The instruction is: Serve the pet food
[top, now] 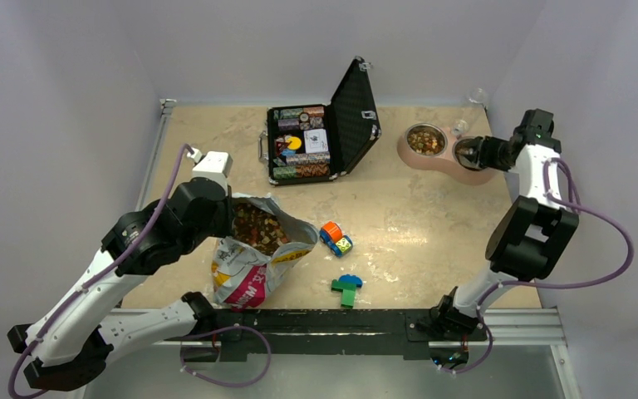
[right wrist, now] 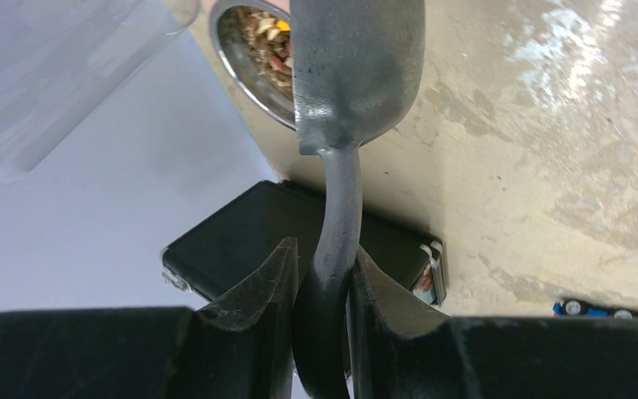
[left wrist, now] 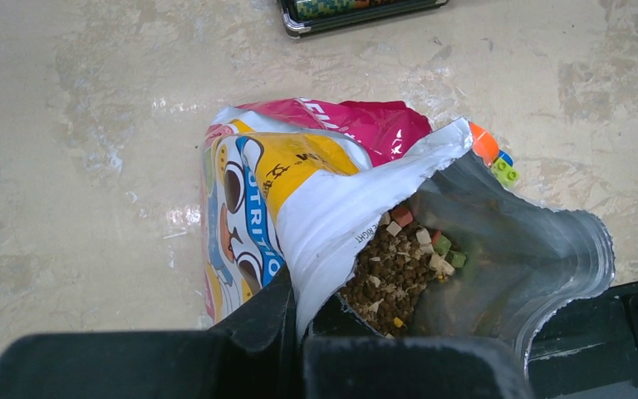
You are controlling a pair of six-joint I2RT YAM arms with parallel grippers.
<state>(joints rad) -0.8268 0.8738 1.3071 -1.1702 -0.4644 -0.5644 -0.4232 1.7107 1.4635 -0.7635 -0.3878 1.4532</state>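
An open pet food bag (top: 245, 270) lies at the near left, with brown kibble (top: 257, 229) showing in its mouth. My left gripper (top: 226, 214) is shut on the bag's white rim (left wrist: 324, 241), with kibble (left wrist: 390, 278) just inside. My right gripper (top: 488, 152) is shut on the handle of a grey metal scoop (top: 468, 152), held over the right bowl of a pink double feeder (top: 440, 169). The left bowl (top: 425, 140) holds kibble. In the right wrist view the fingers (right wrist: 276, 274) clamp the handle. The scoop (right wrist: 357, 75) shows its underside, so its contents are hidden, and the filled bowl (right wrist: 257, 50) is beside it.
An open black case of poker chips (top: 316, 137) stands at the back centre and shows in the right wrist view (right wrist: 233, 241). A toy car (top: 336, 238) and green and blue bricks (top: 347, 288) lie right of the bag. A clear cup (top: 476, 96) sits by the back right wall.
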